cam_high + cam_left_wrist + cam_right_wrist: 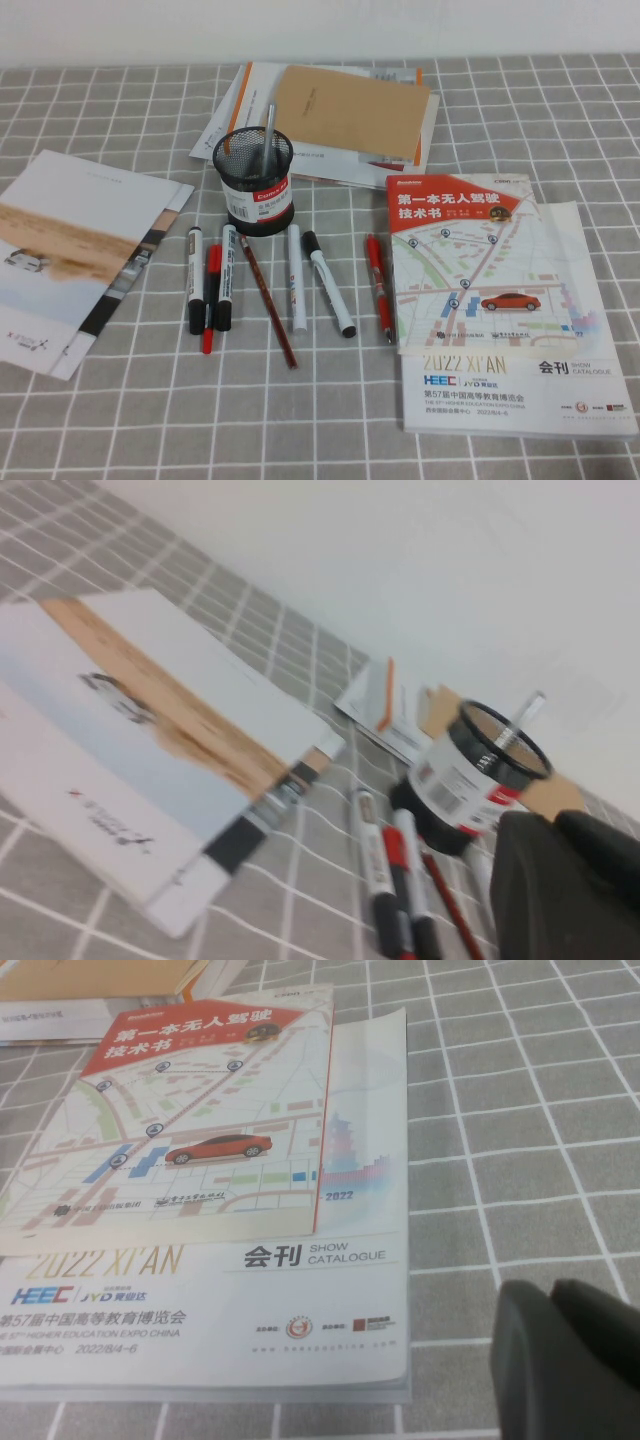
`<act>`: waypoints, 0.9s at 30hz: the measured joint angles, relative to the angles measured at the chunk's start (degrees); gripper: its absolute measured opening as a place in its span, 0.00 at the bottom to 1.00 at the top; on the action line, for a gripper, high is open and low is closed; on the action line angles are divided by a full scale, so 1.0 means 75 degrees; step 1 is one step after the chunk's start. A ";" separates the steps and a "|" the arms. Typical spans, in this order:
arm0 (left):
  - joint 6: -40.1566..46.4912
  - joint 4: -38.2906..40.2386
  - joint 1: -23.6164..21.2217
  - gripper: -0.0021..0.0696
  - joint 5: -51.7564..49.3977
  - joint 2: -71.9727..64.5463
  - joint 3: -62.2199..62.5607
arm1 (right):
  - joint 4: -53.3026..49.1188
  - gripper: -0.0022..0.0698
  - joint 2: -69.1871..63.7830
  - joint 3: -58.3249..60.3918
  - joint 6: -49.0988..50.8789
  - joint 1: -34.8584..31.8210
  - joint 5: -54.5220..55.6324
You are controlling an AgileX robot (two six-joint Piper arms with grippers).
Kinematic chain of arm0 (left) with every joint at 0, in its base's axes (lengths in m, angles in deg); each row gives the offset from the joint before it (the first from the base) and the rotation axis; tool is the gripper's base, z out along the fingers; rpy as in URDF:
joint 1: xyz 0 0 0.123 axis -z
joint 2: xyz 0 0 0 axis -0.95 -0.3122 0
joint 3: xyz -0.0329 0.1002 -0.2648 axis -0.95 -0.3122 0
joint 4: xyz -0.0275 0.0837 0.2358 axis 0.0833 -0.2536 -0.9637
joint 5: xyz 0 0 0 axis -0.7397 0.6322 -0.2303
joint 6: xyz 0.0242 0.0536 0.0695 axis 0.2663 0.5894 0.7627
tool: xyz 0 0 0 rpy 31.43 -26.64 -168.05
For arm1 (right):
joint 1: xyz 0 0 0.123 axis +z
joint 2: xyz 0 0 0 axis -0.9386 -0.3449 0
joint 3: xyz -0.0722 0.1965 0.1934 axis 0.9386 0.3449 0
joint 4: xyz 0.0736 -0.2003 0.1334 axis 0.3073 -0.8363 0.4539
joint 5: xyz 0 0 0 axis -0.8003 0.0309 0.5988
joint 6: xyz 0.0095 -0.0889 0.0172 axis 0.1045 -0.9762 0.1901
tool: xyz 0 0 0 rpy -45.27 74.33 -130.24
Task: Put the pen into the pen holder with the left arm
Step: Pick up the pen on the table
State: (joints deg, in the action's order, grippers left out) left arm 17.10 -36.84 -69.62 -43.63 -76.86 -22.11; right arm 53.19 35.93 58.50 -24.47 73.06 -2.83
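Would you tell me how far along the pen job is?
Nothing done: the black wire-mesh pen holder holds only a silver pen, and the white-barrelled, black-capped marker lies on the checked cloth. In hand: the left hand hangs well short of the markers; the right hand hovers by the white show catalogue. Grasp, lift and drop remain.

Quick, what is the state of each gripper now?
Left gripper: over the table well away from the pen holder, holding nothing visible; cannot be told.
Right gripper: beside the catalogue; cannot be told.
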 joint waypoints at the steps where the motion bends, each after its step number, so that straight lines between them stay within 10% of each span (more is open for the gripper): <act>1: 0.0000 0.0000 0.0000 0.02 -0.0213 -0.0201 0.0274 | 0.0000 0.01 0.0000 0.0000 0.0000 0.0000 0.0000; 27: 0.1803 -0.0555 0.0357 0.02 -0.4552 -0.8007 0.5605 | 0.0000 0.01 0.0000 0.0000 0.0000 0.0000 0.0000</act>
State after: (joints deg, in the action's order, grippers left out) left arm 30.62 -41.01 -66.94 -77.77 -136.91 19.93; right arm 53.19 35.93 58.50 -24.47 73.06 -2.83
